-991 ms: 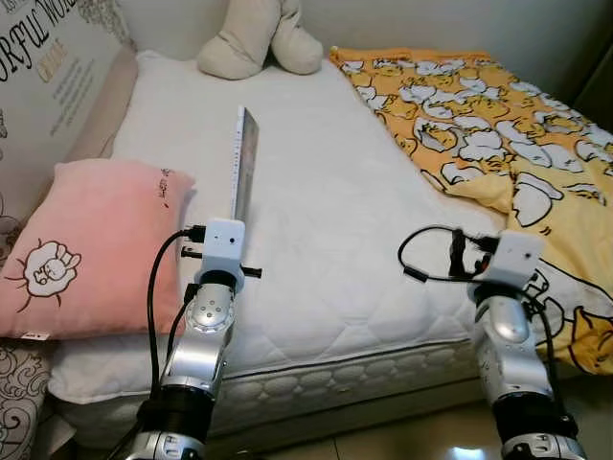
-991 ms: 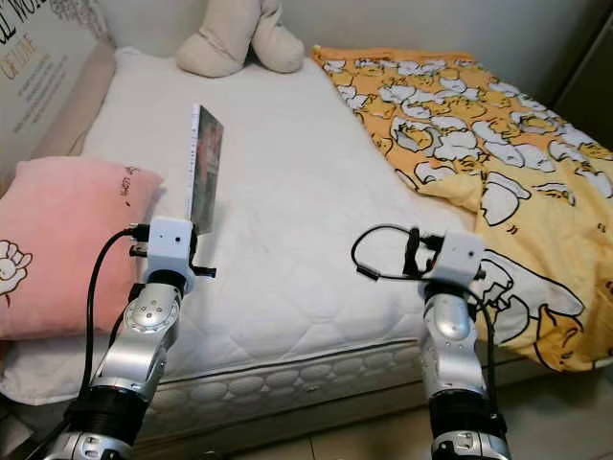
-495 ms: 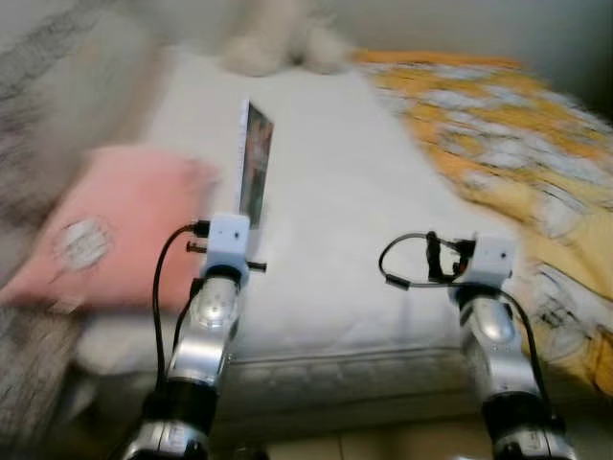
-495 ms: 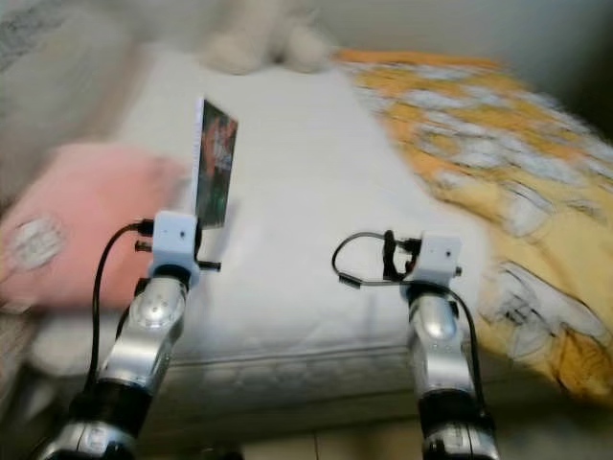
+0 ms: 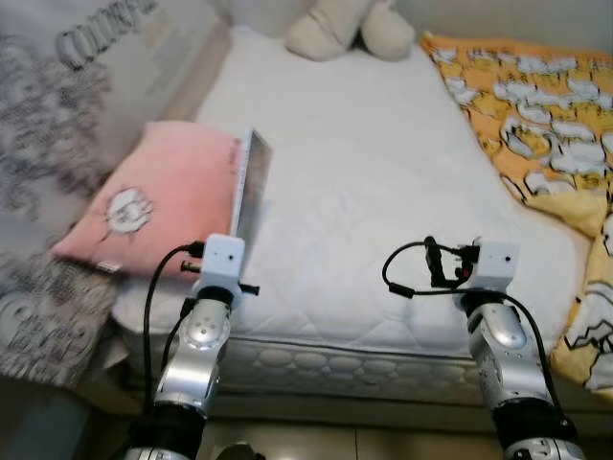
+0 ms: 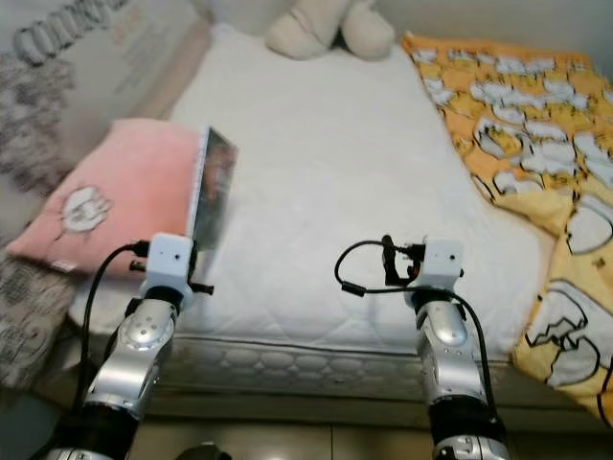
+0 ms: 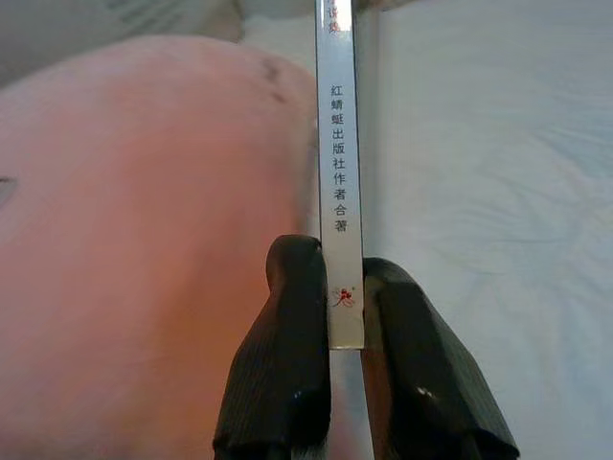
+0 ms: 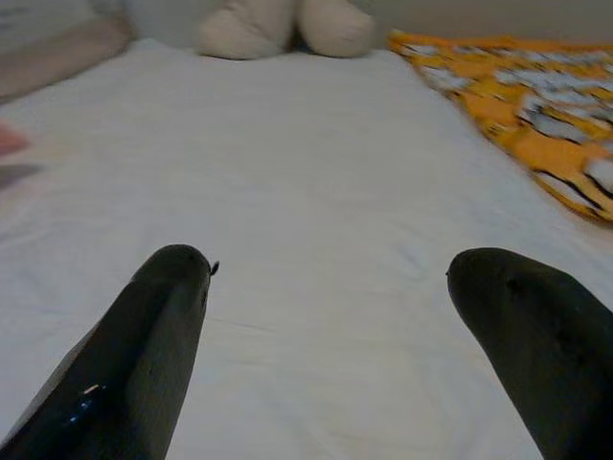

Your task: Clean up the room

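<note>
The left gripper (image 7: 347,316) is clamped on the lower end of a thin book (image 5: 247,187), holding it upright on edge above the bed's (image 5: 383,192) near left part, beside the pink pillow (image 5: 158,196). The right gripper (image 8: 330,335) hangs spread apart over the bare mattress. The book seems lifted for tidying; next it likely needs carrying off to a proper place.

Bed (image 5: 383,192) ahead of the robot. Pillow (image 5: 158,196) on its left edge; blanket (image 5: 536,115) along its right side; plush toy (image 5: 350,29) at its far end. Book (image 5: 247,187) upright on edge in the left gripper (image 7: 345,316), just right of the pillow. Right gripper (image 8: 354,335) above the mattress's near middle.
</note>
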You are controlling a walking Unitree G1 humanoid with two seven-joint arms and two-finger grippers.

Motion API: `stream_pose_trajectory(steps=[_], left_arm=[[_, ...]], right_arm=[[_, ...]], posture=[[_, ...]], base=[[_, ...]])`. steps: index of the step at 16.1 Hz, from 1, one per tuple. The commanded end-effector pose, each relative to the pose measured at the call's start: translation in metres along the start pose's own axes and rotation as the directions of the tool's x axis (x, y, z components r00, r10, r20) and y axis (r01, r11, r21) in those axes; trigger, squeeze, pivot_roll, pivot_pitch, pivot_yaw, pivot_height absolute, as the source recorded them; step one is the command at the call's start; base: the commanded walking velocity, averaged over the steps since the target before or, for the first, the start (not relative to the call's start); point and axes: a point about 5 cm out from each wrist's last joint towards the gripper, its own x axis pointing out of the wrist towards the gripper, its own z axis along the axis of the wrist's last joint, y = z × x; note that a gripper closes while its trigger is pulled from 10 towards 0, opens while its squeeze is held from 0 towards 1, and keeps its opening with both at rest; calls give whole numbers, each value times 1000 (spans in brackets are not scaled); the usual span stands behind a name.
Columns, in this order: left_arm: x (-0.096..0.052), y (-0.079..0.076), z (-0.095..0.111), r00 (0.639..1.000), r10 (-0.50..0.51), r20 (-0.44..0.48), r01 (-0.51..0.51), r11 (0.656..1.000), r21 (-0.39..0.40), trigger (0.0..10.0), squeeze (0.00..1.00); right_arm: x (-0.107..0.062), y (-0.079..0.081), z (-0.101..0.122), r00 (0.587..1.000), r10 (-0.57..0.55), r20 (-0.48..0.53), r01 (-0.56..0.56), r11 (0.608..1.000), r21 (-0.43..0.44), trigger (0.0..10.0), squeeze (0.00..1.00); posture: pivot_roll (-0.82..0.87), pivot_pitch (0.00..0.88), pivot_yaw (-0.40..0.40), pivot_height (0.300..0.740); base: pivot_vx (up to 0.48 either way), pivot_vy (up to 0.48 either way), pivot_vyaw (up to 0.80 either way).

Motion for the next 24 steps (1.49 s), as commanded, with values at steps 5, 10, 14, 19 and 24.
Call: stream_pose_trajectory(steps=[5, 10, 14, 19, 24], left_arm=[[23, -9, 34, 993, -73, 92, 74, 997, -8, 10000, 0], [61, -41, 63, 943, -332, 29, 333, 938, -99, 10000, 0], [65, -69, 61, 831, -555, -47, 509, 791, -341, 10000, 0], [60, -60, 29, 831, -502, -238, 425, 850, -312, 10000, 0], [71, -25, 35, 907, -332, -258, 295, 940, -175, 10000, 0]], right_arm=[[-1, 12, -3, 999, 45, -11, -45, 999, 1, 10000, 90], [-11, 14, 2, 996, 85, 32, -85, 996, 0, 10000, 98], [-41, -8, 2, 994, 113, 5, -112, 992, -56, 10000, 102], [-61, -11, 4, 990, 133, -37, -135, 988, -68, 10000, 106], [-60, -6, 4, 985, 158, -65, -162, 985, -63, 10000, 102]], posture=[[-17, 0, -38, 740], [-79, 0, -67, 740], [-196, 1, -105, 740], [-232, 19, -117, 740], [-206, 24, -139, 740]], base=[[0, 0, 93], [0, 0, 0], [0, 0, 0], [0, 0, 0], [0, 0, 0]])
